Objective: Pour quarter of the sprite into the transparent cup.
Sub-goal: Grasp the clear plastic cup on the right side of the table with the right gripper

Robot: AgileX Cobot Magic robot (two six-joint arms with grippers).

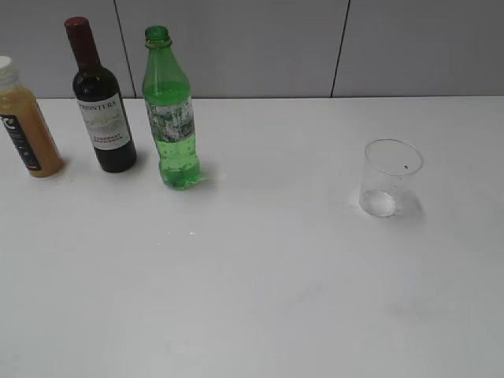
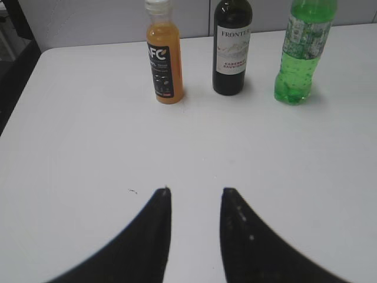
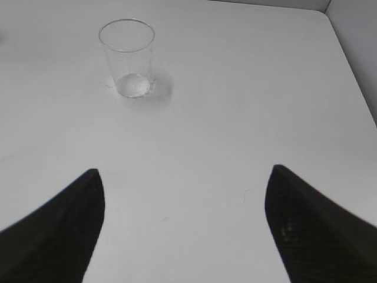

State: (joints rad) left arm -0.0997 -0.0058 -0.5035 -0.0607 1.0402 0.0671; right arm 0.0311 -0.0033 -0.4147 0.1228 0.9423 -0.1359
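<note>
The sprite [image 1: 171,118] is a tall green bottle with no cap, standing upright at the back left of the white table; it also shows in the left wrist view [image 2: 301,53] at the top right. The transparent cup [image 1: 388,179] stands upright at the right; in the right wrist view [image 3: 128,58] it is at the upper left and looks empty. My left gripper [image 2: 196,191] is open and empty, well short of the bottles. My right gripper [image 3: 184,172] is wide open and empty, short of the cup. Neither gripper shows in the exterior view.
A dark wine bottle [image 1: 101,102] with a red top stands left of the sprite, and an orange juice bottle [image 1: 24,122] stands further left. The table's left edge [image 2: 23,88] and right edge [image 3: 350,65] show in the wrist views.
</note>
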